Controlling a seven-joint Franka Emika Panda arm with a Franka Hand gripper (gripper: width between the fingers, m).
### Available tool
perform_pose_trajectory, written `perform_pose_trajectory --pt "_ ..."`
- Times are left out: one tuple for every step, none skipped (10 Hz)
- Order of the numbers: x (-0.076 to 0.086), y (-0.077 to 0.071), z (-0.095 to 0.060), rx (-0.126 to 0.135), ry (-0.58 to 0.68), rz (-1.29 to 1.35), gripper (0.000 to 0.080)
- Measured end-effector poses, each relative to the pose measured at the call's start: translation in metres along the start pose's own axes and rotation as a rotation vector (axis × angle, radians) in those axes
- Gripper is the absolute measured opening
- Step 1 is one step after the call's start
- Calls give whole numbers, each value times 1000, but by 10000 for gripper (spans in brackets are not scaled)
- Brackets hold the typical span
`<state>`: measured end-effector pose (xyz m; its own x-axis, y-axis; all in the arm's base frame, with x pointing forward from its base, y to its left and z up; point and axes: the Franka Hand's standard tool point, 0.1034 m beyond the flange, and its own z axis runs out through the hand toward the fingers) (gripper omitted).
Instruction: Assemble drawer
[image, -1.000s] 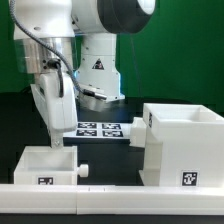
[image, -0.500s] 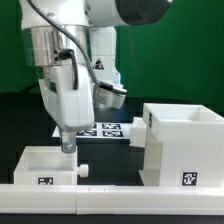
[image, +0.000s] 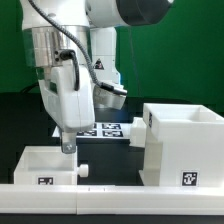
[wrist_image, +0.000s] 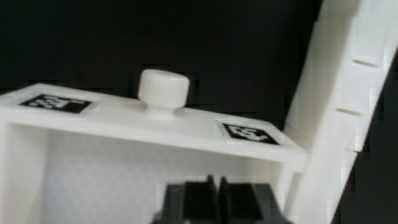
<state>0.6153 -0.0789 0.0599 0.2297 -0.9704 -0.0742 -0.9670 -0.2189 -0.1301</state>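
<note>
Exterior view first. Picking out the gripper low over the tray, at its knob end, fingers pinched narrow with nothing between. Looks about level with the rim, just inside the front wall; cannot tell whether touching. Spotting the knob poking toward the exterior view's right, straight at the housing, well apart across bare table. So: tray's long axis along that same line, knob leading, housing beyond it. Nothing in the tray. Housing seemingly open on top, inside hidden from here. Behind, flat on the table, the marker board; along the front, just beside the tray, the bar.

Now the wrist view. Looking down past the fingers, closed to a thin seam, gripping nothing. Ahead of them, the front wall with two tags, then the knob sticking out past it. Bare white tray floor under the fingers. Alongside, a stepped white strip, probably the bar.

Reads as a pick rather than a push: fingers behind the wall, housing dead ahead. Calls for opening the fingers and lowering to grasp the tray; any skew going in later, and risks jamming on a housing edge.
</note>
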Motion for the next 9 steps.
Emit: perform_pose_trajectory --pt "0 -1 1 -1 0 5 1" --pt "4 -10 4 -8 -1 53 1" --pt "12 -17 8 2 11 61 30" --pt "15 -16 14 3 26 72 166" --pt "16 -14 20 2 38 80 300" --pt "17 -13 22 0 41 80 300" --pt "18 -14 22 1 42 80 504" --pt "18 -14 22 1 42 80 504" --pt "18 -13 22 0 42 80 621"
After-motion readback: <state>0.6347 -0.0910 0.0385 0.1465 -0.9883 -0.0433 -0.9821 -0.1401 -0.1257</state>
